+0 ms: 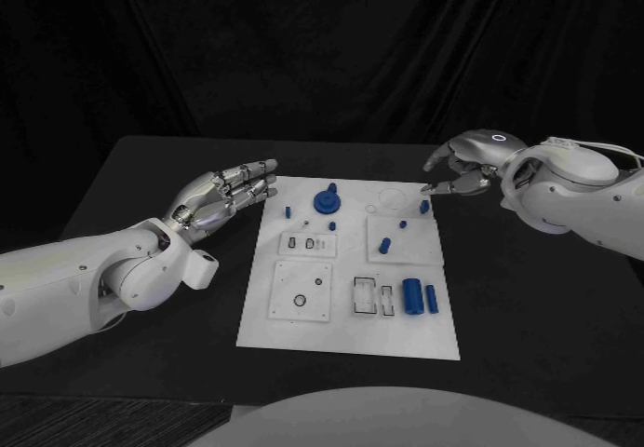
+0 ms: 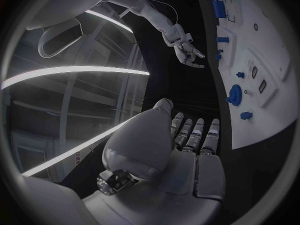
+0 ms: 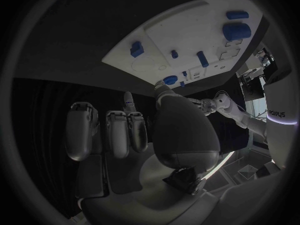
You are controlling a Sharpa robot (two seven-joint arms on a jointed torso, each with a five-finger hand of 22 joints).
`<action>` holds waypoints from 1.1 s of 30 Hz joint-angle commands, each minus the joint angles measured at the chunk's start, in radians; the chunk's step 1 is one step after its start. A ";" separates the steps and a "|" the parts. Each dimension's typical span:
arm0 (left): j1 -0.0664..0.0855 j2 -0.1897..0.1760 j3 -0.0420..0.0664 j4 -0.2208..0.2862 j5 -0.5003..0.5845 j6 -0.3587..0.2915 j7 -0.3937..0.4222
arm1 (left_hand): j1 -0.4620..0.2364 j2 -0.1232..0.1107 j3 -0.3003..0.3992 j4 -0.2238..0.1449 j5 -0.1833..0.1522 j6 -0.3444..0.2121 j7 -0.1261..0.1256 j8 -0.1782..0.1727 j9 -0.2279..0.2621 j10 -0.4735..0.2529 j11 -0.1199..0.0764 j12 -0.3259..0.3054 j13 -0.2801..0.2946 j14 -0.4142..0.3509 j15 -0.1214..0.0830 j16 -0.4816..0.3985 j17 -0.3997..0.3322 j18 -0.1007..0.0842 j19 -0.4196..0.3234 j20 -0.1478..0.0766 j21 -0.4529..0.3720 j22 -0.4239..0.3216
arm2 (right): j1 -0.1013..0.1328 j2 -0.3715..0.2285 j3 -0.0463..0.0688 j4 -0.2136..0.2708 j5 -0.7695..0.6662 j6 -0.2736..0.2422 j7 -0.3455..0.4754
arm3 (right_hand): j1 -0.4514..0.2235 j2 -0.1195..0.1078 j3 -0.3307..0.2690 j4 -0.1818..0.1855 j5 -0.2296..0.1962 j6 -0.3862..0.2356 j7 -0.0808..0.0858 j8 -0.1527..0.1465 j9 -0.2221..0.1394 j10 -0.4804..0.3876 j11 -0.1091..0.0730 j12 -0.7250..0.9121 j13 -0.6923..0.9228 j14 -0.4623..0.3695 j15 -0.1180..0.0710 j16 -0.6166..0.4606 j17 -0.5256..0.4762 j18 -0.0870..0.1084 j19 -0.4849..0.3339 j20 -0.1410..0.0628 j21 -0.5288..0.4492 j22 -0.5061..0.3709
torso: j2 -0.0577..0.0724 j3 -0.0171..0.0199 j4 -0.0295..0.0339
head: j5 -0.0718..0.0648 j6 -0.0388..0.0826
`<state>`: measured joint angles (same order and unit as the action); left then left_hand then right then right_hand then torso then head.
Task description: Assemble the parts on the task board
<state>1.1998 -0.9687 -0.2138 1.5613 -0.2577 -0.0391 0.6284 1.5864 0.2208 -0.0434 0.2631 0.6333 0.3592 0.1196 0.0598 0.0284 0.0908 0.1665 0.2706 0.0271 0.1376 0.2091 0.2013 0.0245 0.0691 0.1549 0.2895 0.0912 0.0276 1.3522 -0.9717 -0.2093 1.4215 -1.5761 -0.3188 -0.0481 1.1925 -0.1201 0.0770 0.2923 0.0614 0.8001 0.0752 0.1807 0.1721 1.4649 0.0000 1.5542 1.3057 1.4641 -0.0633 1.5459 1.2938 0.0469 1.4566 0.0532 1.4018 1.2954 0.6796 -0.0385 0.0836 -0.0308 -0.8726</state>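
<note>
Head view table [image 1: 161, 186]: black, bearing the board at its middle.
Board [image 1: 349, 321]: white plate, blue parts [image 1: 412, 298] lying loose on it, so assembly looks barely begun.
Left hand [image 1: 221, 196]: just beside the board's far left corner, fingers straight and close together, holding nothing, likely waiting.
Right hand [image 1: 463, 163]: at the board's far right corner, fingers curled; whether they pinch anything, cannot tell.

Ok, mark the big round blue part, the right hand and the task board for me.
big round blue part [image 1: 325, 200], head view, its top.
right hand [image 1: 456, 172], head view, middle of the hand.
task board [image 1: 352, 341], head view, bare near edge.
</note>
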 commanded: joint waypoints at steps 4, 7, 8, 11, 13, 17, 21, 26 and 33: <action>-0.004 0.002 0.001 -0.001 0.001 0.012 0.012 | 0.011 -0.010 0.062 -0.011 0.012 0.003 -0.003 0.004 0.016 -0.002 0.005 -0.002 0.012 -0.010 0.005 0.007 0.014 0.002 0.007 0.003 0.011 0.008 | -0.033 -0.005 0.000 -0.018 0.010 -0.043 -0.018 | 0.068 0.002 -0.021 -0.005 0.073 -0.030 -0.002 -0.013 0.013 0.106 -0.011 0.017 0.265 0.103 -0.003 0.019 0.269 0.000 0.010 -0.006 -0.014 0.206 | 0.001 0.0007 -0.0014 | -0.004 0.000; -0.006 0.001 0.001 -0.002 0.001 0.012 0.013 | 0.011 -0.010 0.062 -0.011 0.012 0.003 -0.003 0.004 0.016 -0.002 0.005 -0.002 0.012 -0.010 0.005 0.007 0.014 0.002 0.007 0.003 0.011 0.008 | -0.044 -0.002 0.000 -0.028 0.010 -0.040 -0.015 | 0.086 0.006 -0.020 -0.007 0.117 -0.031 -0.003 -0.012 0.014 0.106 -0.011 0.017 0.265 0.102 -0.003 0.015 0.266 0.001 0.009 -0.006 -0.018 0.206 | 0.000 -0.0004 0.0003 | -0.007 0.000; -0.006 0.001 0.001 -0.002 0.001 0.012 0.013 | 0.011 -0.011 0.062 -0.011 0.013 0.002 -0.002 0.004 0.016 -0.002 0.005 -0.002 0.012 -0.010 0.005 0.007 0.014 0.002 0.007 0.003 0.011 0.007 | -0.046 -0.002 0.000 -0.030 0.010 -0.038 -0.015 | 0.090 0.006 -0.020 -0.007 0.126 -0.030 -0.003 -0.011 0.014 0.106 -0.011 0.017 0.265 0.102 -0.003 0.016 0.266 0.001 0.009 -0.006 -0.019 0.206 | 0.000 -0.0008 0.0016 | -0.009 0.000; -0.008 0.001 0.001 -0.002 0.001 0.013 0.013 | 0.011 -0.011 0.064 -0.012 0.013 0.002 -0.002 0.004 0.016 -0.002 0.004 -0.002 0.012 -0.010 0.005 0.007 0.014 0.002 0.006 0.003 0.011 0.007 | -0.054 0.004 0.000 -0.041 0.011 -0.032 -0.014 | 0.097 0.007 -0.021 -0.008 0.138 -0.030 -0.003 -0.010 0.015 0.106 -0.011 0.017 0.265 0.101 -0.003 0.014 0.264 0.001 0.008 -0.006 -0.021 0.206 | 0.000 -0.0010 0.0032 | -0.010 0.000; -0.009 0.001 0.001 -0.002 0.001 0.013 0.013 | 0.011 -0.011 0.064 -0.012 0.013 0.002 -0.002 0.004 0.016 -0.002 0.004 -0.002 0.012 -0.010 0.005 0.007 0.014 0.002 0.006 0.003 0.011 0.007 | -0.060 0.009 0.000 -0.048 0.011 -0.031 -0.012 | 0.097 0.007 -0.021 -0.008 0.139 -0.030 -0.003 -0.010 0.015 0.106 -0.011 0.017 0.265 0.100 -0.003 0.013 0.263 0.002 0.007 -0.006 -0.023 0.205 | 0.001 -0.0005 0.0003 | -0.007 0.000; -0.010 0.001 0.001 -0.002 0.001 0.014 0.013 | 0.011 -0.011 0.065 -0.012 0.013 0.001 -0.002 0.003 0.016 -0.003 0.004 -0.003 0.012 -0.010 0.005 0.007 0.014 0.002 0.006 0.003 0.011 0.007 | -0.067 0.016 0.000 -0.056 0.011 -0.032 -0.008 | 0.102 0.008 -0.021 -0.009 0.146 -0.029 -0.001 -0.009 0.016 0.106 -0.010 0.017 0.265 0.099 -0.002 0.011 0.261 0.003 0.005 -0.006 -0.026 0.204 | 0.001 -0.0008 0.0008 | -0.006 0.000; -0.011 0.000 0.001 -0.003 0.001 0.014 0.013 | 0.011 -0.011 0.065 -0.012 0.013 0.001 -0.002 0.003 0.016 -0.003 0.004 -0.003 0.012 -0.010 0.005 0.007 0.014 0.002 0.006 0.003 0.011 0.007 | -0.071 0.025 0.000 -0.064 0.011 -0.030 -0.004 | 0.118 0.010 -0.020 -0.012 0.168 -0.026 0.000 -0.006 0.018 0.106 -0.009 0.017 0.265 0.098 -0.002 0.009 0.258 0.003 0.004 -0.005 -0.030 0.204 | 0.001 0.0002 0.0019 | -0.008 0.000; -0.011 0.000 0.001 -0.003 0.001 0.015 0.012 | 0.011 -0.011 0.065 -0.012 0.013 0.001 -0.002 0.003 0.016 -0.003 0.004 -0.003 0.012 -0.010 0.005 0.007 0.014 0.002 0.006 0.003 0.011 0.007 | -0.075 0.035 0.000 -0.072 0.011 -0.022 -0.004 | 0.122 0.011 -0.020 -0.013 0.170 -0.023 0.000 -0.004 0.019 0.106 -0.009 0.017 0.265 0.096 -0.001 0.005 0.253 0.005 0.001 -0.005 -0.036 0.202 | 0.000 -0.0004 0.0042 | -0.011 0.000; -0.012 -0.001 0.001 -0.003 0.001 0.015 0.011 | 0.011 -0.011 0.067 -0.013 0.014 0.002 -0.002 0.003 0.016 -0.003 0.004 -0.003 0.012 -0.010 0.006 0.008 0.014 0.002 0.006 0.003 0.011 0.007 | -0.088 0.047 0.000 -0.084 0.011 -0.020 -0.002 | 0.145 0.017 -0.019 -0.017 0.209 0.003 0.002 0.016 0.031 0.106 -0.007 0.017 0.265 0.094 0.000 0.000 0.249 0.006 -0.001 -0.004 -0.043 0.201 | 0.000 -0.0007 0.0052 | -0.010 0.000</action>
<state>1.1894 -0.9697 -0.2138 1.5569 -0.2578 -0.0355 0.6278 1.5864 0.2208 0.0033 0.2496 0.6333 0.3592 0.1196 0.0599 0.0284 0.0908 0.1664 0.2702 0.0271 0.1376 0.2092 0.2013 0.0245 0.0692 0.1549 0.2895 0.0912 0.0276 1.2673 -0.9259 -0.2093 1.3408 -1.5646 -0.3355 -0.0462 1.3161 -0.1077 0.0674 0.2827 0.2628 0.7974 0.0753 0.1823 0.1887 1.4648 -0.0002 1.5542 1.3057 1.4642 -0.0635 1.5457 1.2938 0.0470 1.4612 0.0482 1.3731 1.2954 0.6798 -0.0389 0.0878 -0.0410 -0.8727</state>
